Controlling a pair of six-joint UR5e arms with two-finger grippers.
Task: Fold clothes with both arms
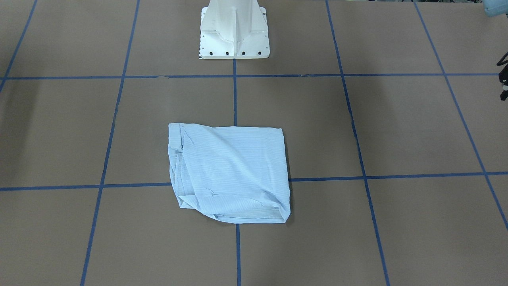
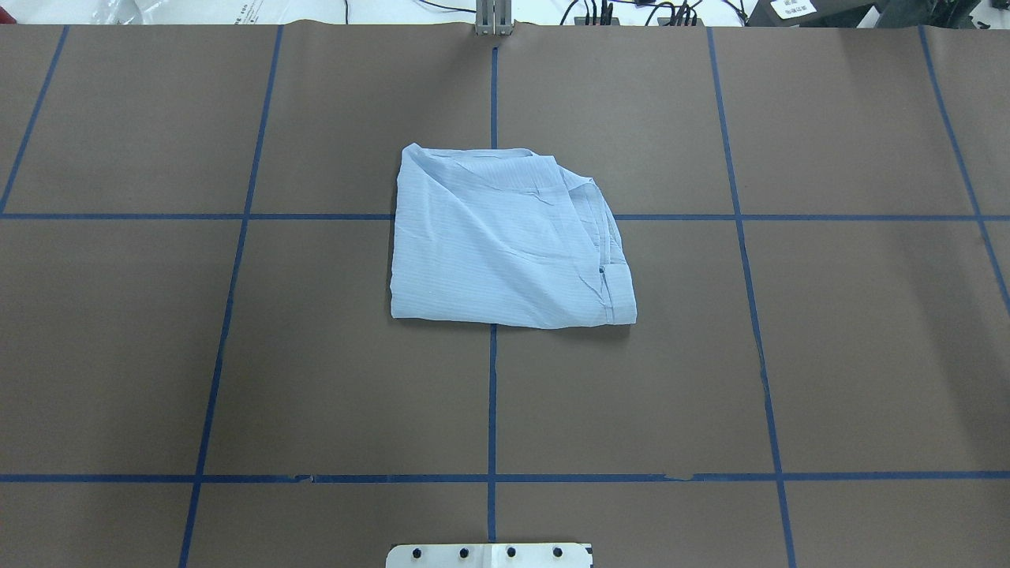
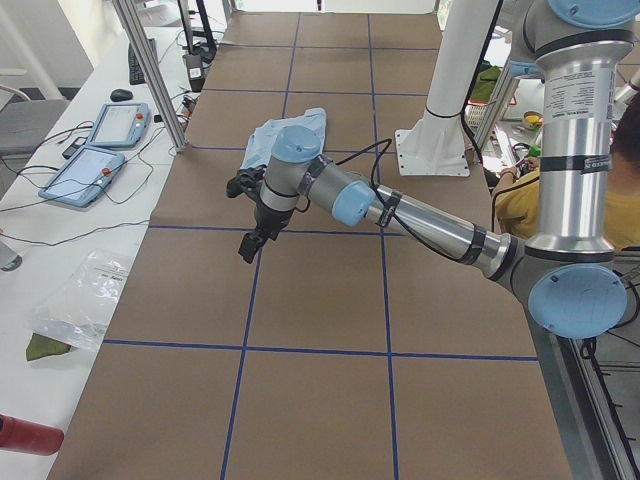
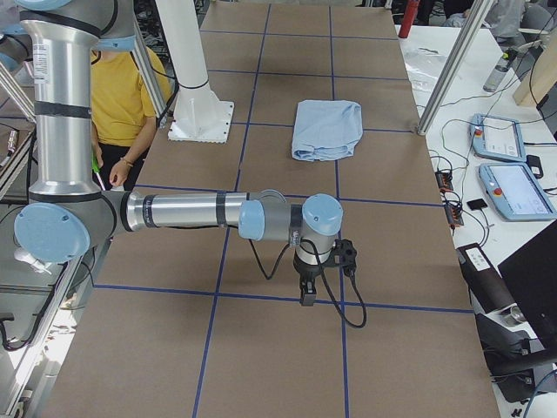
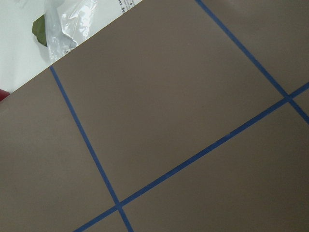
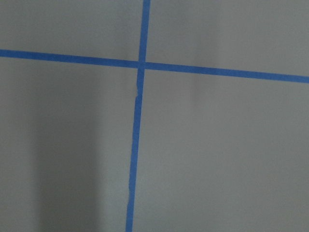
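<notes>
Exterior left, folded shirt (image 3: 305, 120) on table (image 3: 320, 400), green item (image 3: 42, 347) in plastic bag (image 3: 80, 300)

The folded shirt (image 2: 505, 241) lies flat on the brown table (image 2: 828, 355).

open table (image 2: 237, 355) around shirt (image 2: 497, 244), pedestal (image 1: 234, 28) behind

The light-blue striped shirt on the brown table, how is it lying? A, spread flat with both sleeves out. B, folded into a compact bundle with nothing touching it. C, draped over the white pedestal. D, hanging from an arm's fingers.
B: the light-blue striped shirt lies as a folded, roughly square bundle on the brown table, with the left arm and right arm off at the sides.
</notes>
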